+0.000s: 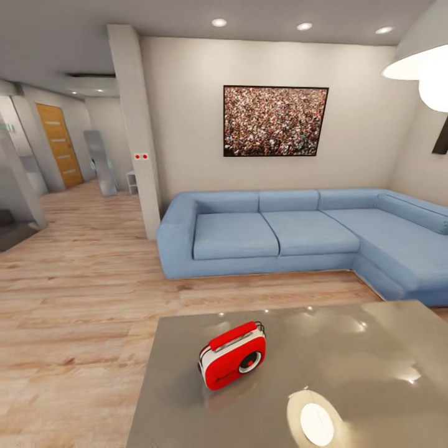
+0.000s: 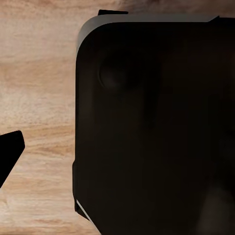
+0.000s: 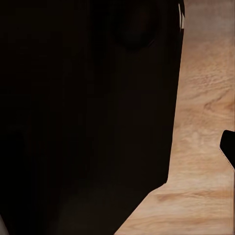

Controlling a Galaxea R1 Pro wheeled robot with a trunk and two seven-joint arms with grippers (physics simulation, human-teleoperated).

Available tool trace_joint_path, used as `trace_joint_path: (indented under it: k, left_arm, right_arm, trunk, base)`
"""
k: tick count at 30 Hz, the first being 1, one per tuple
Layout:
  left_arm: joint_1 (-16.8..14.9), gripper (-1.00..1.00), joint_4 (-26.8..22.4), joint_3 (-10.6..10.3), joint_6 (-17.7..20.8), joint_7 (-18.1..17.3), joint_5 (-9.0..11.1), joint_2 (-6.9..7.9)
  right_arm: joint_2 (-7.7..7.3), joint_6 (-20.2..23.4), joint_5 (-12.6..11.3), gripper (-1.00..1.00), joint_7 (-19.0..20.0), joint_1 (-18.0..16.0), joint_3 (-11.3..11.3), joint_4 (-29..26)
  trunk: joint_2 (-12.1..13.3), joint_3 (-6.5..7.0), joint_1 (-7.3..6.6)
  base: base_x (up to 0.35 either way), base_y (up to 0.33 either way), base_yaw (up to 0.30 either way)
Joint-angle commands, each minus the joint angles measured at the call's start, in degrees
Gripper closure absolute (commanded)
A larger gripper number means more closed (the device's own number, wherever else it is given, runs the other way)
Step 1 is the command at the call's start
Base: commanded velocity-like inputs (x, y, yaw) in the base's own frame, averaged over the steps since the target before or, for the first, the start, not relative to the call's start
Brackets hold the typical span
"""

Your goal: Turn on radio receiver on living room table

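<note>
Neither end effector's finger spread can be told: each wrist view looks down past a large dark body onto the wood plank floor (image 2: pixel 39 98), with only a black tip at the frame edge. In the head view, the radio receiver (image 1: pixel 233 363) stands upright on the glossy grey-brown desk (image 1: pixel 373 348), near its left edge, dial facing forward. The lamp's round white reflection glows on the desk just nearer. Beyond are the blue sectional sofa (image 1: pixel 298 233) and the crowd picture (image 1: pixel 275 121) on the beige wall.

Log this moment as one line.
phase: approach | radio: upright on table, untouched | sofa: behind table | grippers: state unclear
</note>
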Motion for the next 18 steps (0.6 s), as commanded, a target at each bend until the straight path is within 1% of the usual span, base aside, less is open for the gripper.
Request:
trace_joint_path:
  k: [1, 7, 10, 15, 18]
  left_arm:
    - [0.0, -1.0, 0.0, 0.0, 0.0, 0.0, 0.0, 0.0]
    - [0.0, -1.0, 0.0, 0.0, 0.0, 0.0, 0.0, 0.0]
    - [0.0, -1.0, 0.0, 0.0, 0.0, 0.0, 0.0, -0.06]
    - [0.0, -1.0, 0.0, 0.0, 0.0, 0.0, 0.0, -0.03]
    - [0.0, -1.0, 0.0, 0.0, -0.1, 0.0, 0.0, -0.01]
  right_arm:
    - [0.0, 0.0, 0.0, -1.0, 0.0, 0.0, 0.1, 0.0]
    - [0.0, 0.0, 0.1, -1.0, 0.0, 0.0, 0.1, 0.0]
    - [0.0, 0.1, 0.1, -1.0, 0.0, 0.0, 0.1, 0.0]
    - [0.0, 0.1, 0.1, -1.0, 0.0, 0.0, 0.1, 0.0]
    - [0.0, 0.1, 0.1, -1.0, 0.0, 0.0, 0.1, 0.0]
  trunk:
    - [0.0, 0.0, 0.0]
    - [0.0, 0.0, 0.0]
    - [0.0, 0.0, 0.0]
    - [0.0, 0.0, 0.0]
    - [0.0, 0.0, 0.0]
  base:
    - [0.001, 0.0, 0.213]
    - [0.0, 0.0, 0.24]
    - [0.0, 0.0, 0.17]
    - [0.013, 0.0, 0.028]
    - [0.201, 0.0, 0.003]
